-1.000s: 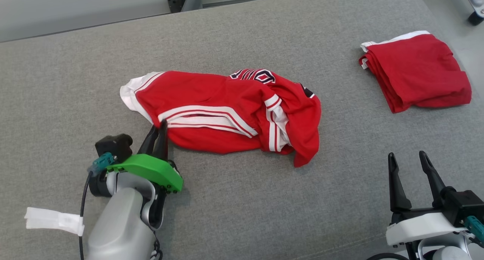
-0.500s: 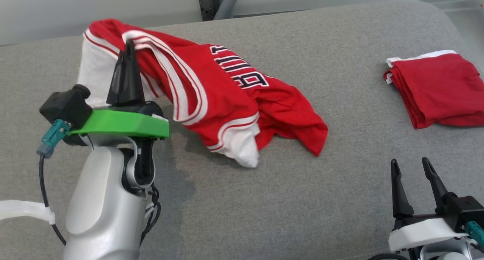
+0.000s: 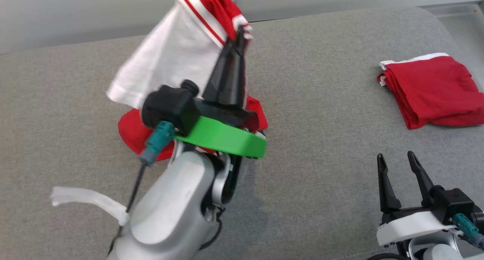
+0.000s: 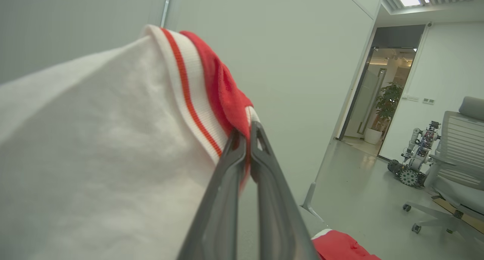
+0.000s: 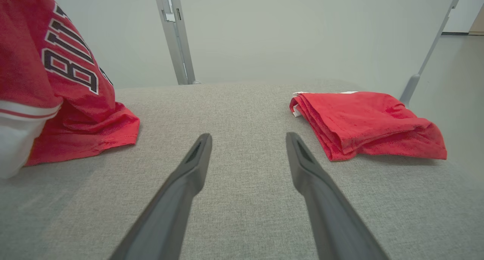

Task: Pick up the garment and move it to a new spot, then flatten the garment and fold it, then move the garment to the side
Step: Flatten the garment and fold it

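Since the earlier frame, my left gripper (image 3: pixel 239 33) has risen off the grey cushion (image 3: pixel 321 101) and taken the garment (image 3: pixel 170 63) up with it, so the jersey no longer lies spread out. The left fingers are pressed together on its striped trim. From that pinch the garment hangs down and back toward my wrist, long axis near vertical, its red lower end resting on the cushion. My right gripper (image 3: pixel 395 156) waits low with fingers spread and empty, well apart from the cloth, which lies to its left. A folded red garment (image 3: pixel 435 89) lies ahead and right of those fingers. The carry probably falls to the left arm alone.
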Tool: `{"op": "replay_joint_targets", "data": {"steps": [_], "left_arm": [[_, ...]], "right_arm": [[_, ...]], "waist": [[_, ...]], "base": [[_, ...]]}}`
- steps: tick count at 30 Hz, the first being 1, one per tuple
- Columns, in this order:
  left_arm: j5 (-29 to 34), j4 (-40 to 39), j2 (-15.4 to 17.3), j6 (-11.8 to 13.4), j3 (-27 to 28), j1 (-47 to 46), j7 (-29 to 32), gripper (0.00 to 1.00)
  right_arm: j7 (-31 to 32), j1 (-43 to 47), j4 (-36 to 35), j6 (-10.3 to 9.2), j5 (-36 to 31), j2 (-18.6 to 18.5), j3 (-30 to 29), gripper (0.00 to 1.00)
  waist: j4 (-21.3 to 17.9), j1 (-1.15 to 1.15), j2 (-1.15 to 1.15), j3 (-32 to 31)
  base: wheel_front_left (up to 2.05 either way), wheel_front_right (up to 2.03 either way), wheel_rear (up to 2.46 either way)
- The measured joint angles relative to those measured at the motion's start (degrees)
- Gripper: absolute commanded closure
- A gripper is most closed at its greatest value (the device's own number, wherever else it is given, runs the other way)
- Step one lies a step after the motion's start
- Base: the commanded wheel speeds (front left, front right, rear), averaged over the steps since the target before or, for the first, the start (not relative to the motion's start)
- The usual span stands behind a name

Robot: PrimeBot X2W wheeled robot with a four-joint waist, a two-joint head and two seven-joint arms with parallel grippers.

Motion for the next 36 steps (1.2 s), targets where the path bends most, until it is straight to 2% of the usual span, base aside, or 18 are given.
{"op": "replay_joint_targets", "data": {"steps": [4, 5, 11, 17, 19, 20, 21, 22, 29, 36], "left_arm": [[-4.0, 3.5, 0.0, 0.9, -11.4, -1.8, -0.6, 1.00], [-4.0, 3.5, 0.0, 0.9, -11.4, -1.8, -0.6, 1.00], [-7.0, 10.9, -0.1, 1.0, -23.8, -6.2, -0.7, 1.00], [-9.1, 14.3, 0.0, 2.2, -28.4, -11.4, -0.9, 1.00], [-9.2, 13.5, 0.0, 0.8, -28.9, -12.1, -0.9, 0.99], [-9.7, 13.2, -0.1, -0.1, -29.1, -12.1, -0.9, 0.68], [-10.5, 13.0, -0.1, -1.2, -29.3, -12.1, -0.9, 0.10], [-11.4, 13.0, -0.1, -1.9, -29.2, -12.0, -0.9, 0.00], [-14.1, 13.7, 0.0, -4.4, -29.0, -10.9, -0.9, 0.00], [-19.8, 12.0, 0.0, -6.6, -31.0, -10.8, -0.9, 0.00]], "right_arm": [[0.0, -2.0, 0.5, 0.00, 1.1, 0.0, 0.8, 0.00], [0.0, -2.0, 0.5, 0.00, 1.1, 0.0, 0.8, 0.00], [0.0, -4.3, 1.4, 0.00, 3.3, 0.0, 2.2, 0.00], [0.0, -5.4, 2.4, 0.00, 6.6, -0.1, 3.6, 0.00], [0.0, -5.5, 2.7, 0.00, 7.5, 0.0, 3.9, 0.00], [0.0, -5.5, 2.9, 0.00, 7.9, 0.0, 4.0, 0.00], [0.0, -5.5, 2.9, 0.00, 8.2, -0.1, 4.1, 0.00], [0.0, -5.5, 3.1, 0.00, 8.5, -0.1, 4.2, 0.00], [0.0, -5.9, 3.5, 0.00, 9.2, 0.0, 3.5, 0.00], [0.0, -6.0, 3.6, 0.00, 8.3, 0.0, 2.7, 0.00]], "waist": [[-2.6, 0.00, 0.00, 1.3], [-2.6, 0.00, 0.00, 1.3], [-7.7, 0.00, 0.00, 3.8], [-13.2, 0.00, 0.00, 6.3], [-14.9, 0.00, 0.00, 7.1], [-15.7, 0.00, 0.00, 7.6], [-16.4, 0.00, 0.00, 8.1], [-17.1, 0.00, 0.00, 8.6], [-19.4, 0.00, 0.01, 11.9], [-17.2, 0.00, 0.00, 12.0]], "base": [[0.00, 0.00, 0.00], [0.00, 0.00, 0.00], [0.00, 0.00, 0.00], [0.00, 0.00, 0.00], [0.00, 0.00, 0.00], [0.00, 0.00, 0.00], [0.00, 0.00, 0.00], [0.00, 0.00, 0.00], [0.00, 0.00, 0.00], [0.00, 0.00, 0.00]]}}
